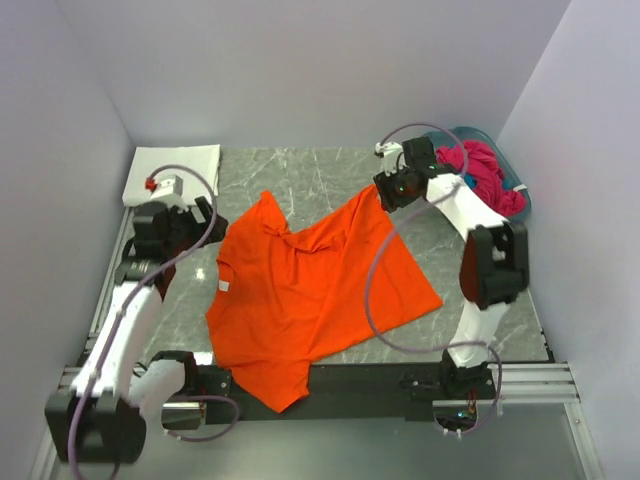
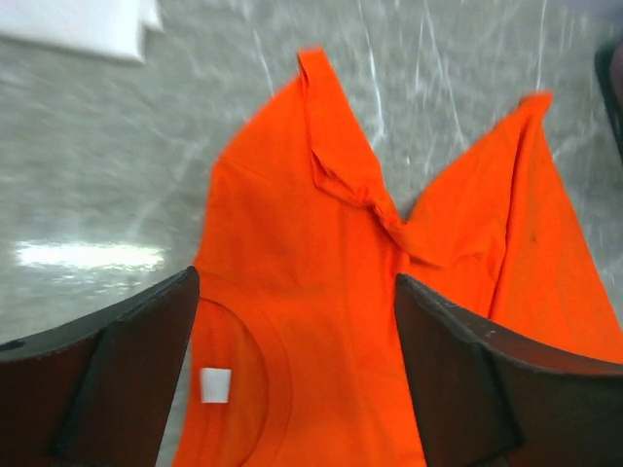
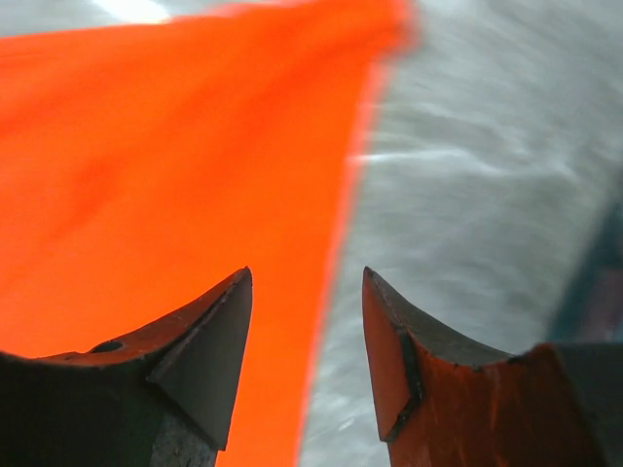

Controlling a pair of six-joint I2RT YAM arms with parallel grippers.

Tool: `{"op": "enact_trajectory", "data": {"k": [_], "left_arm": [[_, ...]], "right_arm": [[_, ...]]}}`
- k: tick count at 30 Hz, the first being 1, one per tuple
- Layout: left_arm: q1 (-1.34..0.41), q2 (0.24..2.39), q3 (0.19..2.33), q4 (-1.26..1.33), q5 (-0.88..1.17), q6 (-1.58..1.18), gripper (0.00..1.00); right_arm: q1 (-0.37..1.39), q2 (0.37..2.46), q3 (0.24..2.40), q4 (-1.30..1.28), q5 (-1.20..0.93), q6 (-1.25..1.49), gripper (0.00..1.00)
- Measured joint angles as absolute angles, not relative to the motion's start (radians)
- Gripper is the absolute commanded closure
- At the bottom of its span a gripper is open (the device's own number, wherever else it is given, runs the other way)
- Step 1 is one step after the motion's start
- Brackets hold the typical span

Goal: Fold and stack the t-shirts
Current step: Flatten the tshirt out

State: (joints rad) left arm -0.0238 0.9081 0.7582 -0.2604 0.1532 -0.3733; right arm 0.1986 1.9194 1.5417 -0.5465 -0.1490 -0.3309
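A bright orange t-shirt (image 1: 310,290) lies spread and rumpled on the grey marble table (image 1: 480,300), its lower part hanging over the near edge. In the left wrist view the orange shirt (image 2: 321,243) shows its collar with a white tag (image 2: 215,385). My left gripper (image 1: 205,228) is open and empty at the shirt's left edge, above the collar (image 2: 297,282). My right gripper (image 1: 385,195) is open and empty over the shirt's far right corner; its jaws (image 3: 307,274) straddle the cloth's edge (image 3: 175,175). A folded white shirt (image 1: 175,165) lies at the back left. A magenta shirt (image 1: 485,170) lies in the basket.
A teal plastic basket (image 1: 520,190) stands at the back right corner, close behind my right arm. Pale walls close in the table on the left, back and right. A black rail (image 1: 350,380) runs along the near edge.
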Motion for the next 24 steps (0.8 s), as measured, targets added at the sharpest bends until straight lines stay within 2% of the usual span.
{"op": "enact_trajectory", "data": {"k": [2,7,11,17,24], "left_arm": [[-0.024,1.022,0.801,-0.273,0.206,-0.391,0.27],[-0.027,1.43,0.982,-0.244,0.335,-0.486,0.35],[-0.044,1.712,1.116,-0.231,0.351,-0.566,0.44],[-0.075,2.02,1.403,-0.273,0.313,-0.607,0.46],[-0.113,2.172,1.7,-0.34,0.287,-0.614,0.47]], "right_arm": [[0.203,1.801,1.473,-0.561,-0.299,-0.366,0.46],[0.216,1.693,1.433,-0.614,-0.568,-0.395,0.49],[0.215,1.678,1.35,-0.623,-0.646,-0.382,0.49],[0.215,1.682,1.308,-0.642,-0.686,-0.364,0.49],[0.207,1.688,1.308,-0.64,-0.701,-0.364,0.5]]}}
